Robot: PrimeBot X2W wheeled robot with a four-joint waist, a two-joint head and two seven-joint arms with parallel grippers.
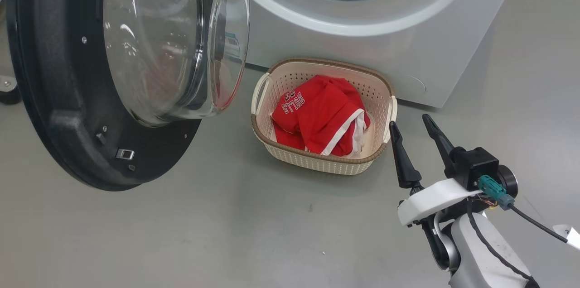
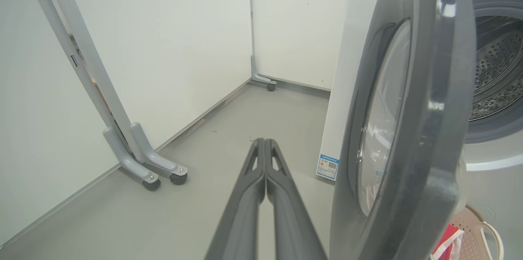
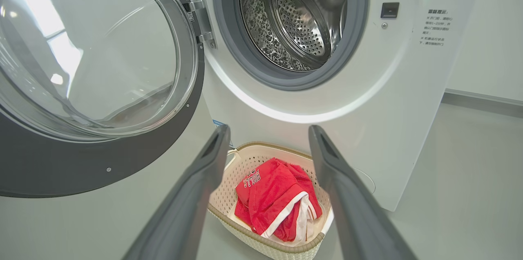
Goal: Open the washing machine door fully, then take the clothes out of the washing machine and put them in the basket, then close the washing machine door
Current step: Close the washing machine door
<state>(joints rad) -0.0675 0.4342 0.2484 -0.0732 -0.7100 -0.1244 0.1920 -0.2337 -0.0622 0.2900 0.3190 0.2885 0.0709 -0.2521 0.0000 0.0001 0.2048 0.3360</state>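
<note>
The washing machine [image 1: 385,43] [image 3: 400,129] stands with its door [image 1: 59,98] [image 3: 90,59] [image 2: 412,137] swung open to the left. Its steel drum [image 3: 294,19] looks bare inside. Red clothes [image 1: 319,113] [image 3: 273,198] with "BULLS" lettering lie in the cream basket [image 1: 317,161] [image 3: 253,158] on the floor in front of the machine. My right gripper [image 1: 412,122] [image 3: 267,133] hangs open just right of the basket, with nothing between its fingers. My left gripper [image 2: 264,142] is shut and empty, on the outer side of the door, apart from it.
White wall panels on wheeled metal feet [image 2: 147,166] stand left of the machine. Grey floor [image 1: 226,224] spreads around the basket and below the door. A cable [image 1: 534,222] trails off my right wrist.
</note>
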